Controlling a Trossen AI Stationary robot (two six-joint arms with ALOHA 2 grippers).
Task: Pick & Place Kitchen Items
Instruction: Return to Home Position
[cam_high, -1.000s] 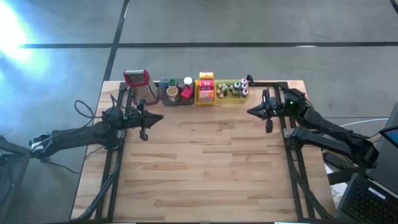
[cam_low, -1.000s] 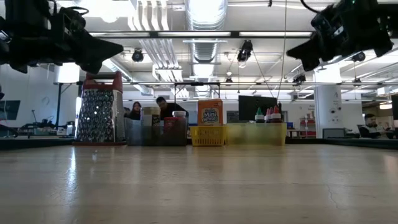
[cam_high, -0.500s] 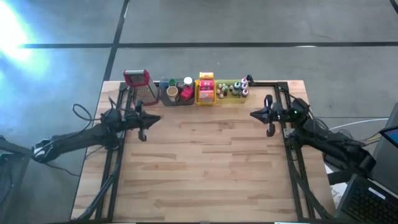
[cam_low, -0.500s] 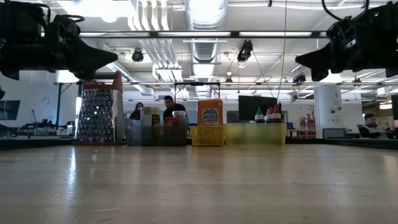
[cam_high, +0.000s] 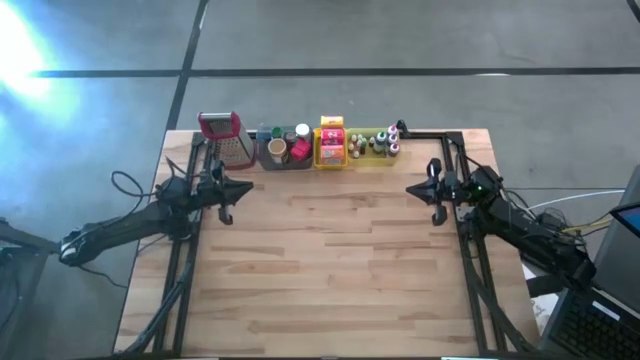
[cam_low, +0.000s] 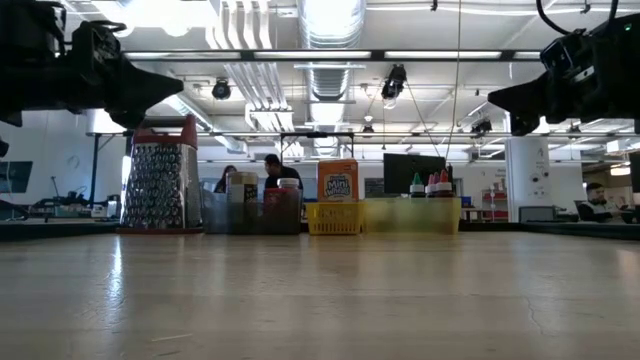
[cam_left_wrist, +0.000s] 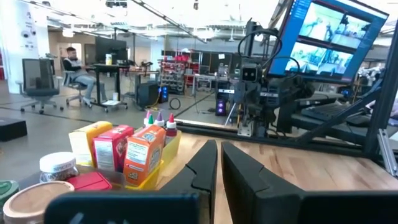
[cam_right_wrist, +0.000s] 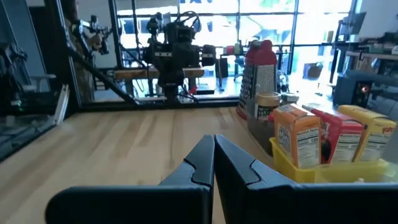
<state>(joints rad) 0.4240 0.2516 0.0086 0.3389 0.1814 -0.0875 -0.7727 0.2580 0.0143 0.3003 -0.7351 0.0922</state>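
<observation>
jars (cam_high: 285, 147) | orange-red boxes (cam_high: 332, 145) | capped bottles (cam_high: 380, 143) — all upright, row at far edge of table (cam_high: 330, 260)

Wooden table (cam_high: 330, 270), grater (cam_high: 228, 140), trays (cam_low: 333, 220) (far edge)

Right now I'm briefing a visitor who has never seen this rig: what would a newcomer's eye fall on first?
Most likely the colourful row along the far edge of the table: a red-topped grater at its left end, then trays packed with orange and red packets and small bottles. After that, the two dark arms at either side, with the left tool and right tool shut, empty and raised above the wood.
</observation>
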